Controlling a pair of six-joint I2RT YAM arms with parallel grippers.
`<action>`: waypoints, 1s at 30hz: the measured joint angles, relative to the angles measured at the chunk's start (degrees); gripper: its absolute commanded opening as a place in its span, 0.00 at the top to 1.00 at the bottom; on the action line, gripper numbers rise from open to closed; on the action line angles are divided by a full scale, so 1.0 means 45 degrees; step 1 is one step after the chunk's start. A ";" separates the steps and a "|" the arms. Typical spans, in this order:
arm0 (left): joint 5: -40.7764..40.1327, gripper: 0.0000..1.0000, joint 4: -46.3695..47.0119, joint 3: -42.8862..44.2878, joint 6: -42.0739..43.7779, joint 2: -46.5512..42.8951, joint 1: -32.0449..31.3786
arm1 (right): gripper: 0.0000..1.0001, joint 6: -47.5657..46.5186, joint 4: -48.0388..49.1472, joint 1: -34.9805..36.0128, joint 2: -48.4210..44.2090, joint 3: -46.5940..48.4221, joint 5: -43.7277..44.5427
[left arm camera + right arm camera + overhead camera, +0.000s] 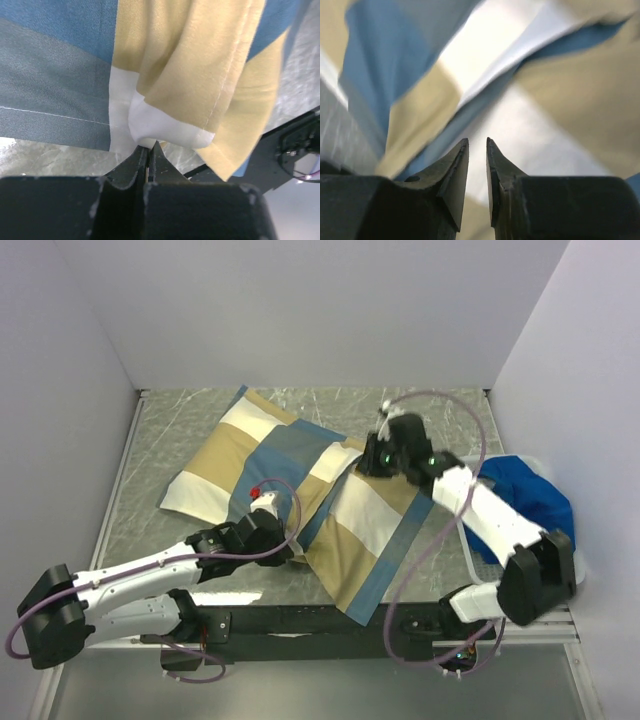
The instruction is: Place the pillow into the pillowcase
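Pillowcase (300,490) spread slantwise over the table (190,425), plump at the far-left end, flat and limp toward the near-right corner, which hangs past the front edge. No sign of the pillow itself; probably already inside that plump left half, judging by the bulge (cannot be sure from outside).

Left gripper (262,502) at the middle of the near hem, jaws pressed together on a white fold of the cover, tan cloth draping off beside it.

Right gripper (372,455) further right, over the cover's far edge, jaws a little apart with nothing between them, poised above tan and blue blocks.

Blue cloth (530,495) bundled at the far right, well apart from the job.

Handling, as a judgement: light, soft, floppy stuff; likely to sag and crease wherever unsupported and to slide easily over the smooth top. Best pinched at the stitched hem, one layer only, so the mouth opens instead of clamping shut. Pillow squashy and light too; best caught by a corner, through the cloth if need be.
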 measured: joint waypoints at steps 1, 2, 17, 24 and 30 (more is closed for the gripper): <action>-0.0039 0.99 0.0000 0.0000 -0.0049 -0.0117 0.0005 | 0.73 0.0219 0.0291 0.0471 -0.0699 -0.1064 -0.0092; -0.0068 0.99 0.0000 0.0000 -0.0078 -0.0262 0.0000 | 0.73 0.0301 0.0393 0.0884 -0.0923 -0.1423 -0.0170; -0.0321 0.99 0.0311 -0.0933 -0.0772 -0.0534 -0.0447 | 0.35 0.3507 0.6426 0.3206 0.1860 -0.3725 -0.2429; -0.0423 0.99 0.0432 -0.1239 -0.1229 -0.0661 -0.0563 | 0.31 0.4284 0.6674 0.2701 0.1889 -0.3759 -0.0952; -0.0418 0.99 0.0505 -0.1336 -0.1379 -0.0816 -0.0612 | 0.25 0.4906 0.8140 0.0563 0.2069 -0.4143 -0.1409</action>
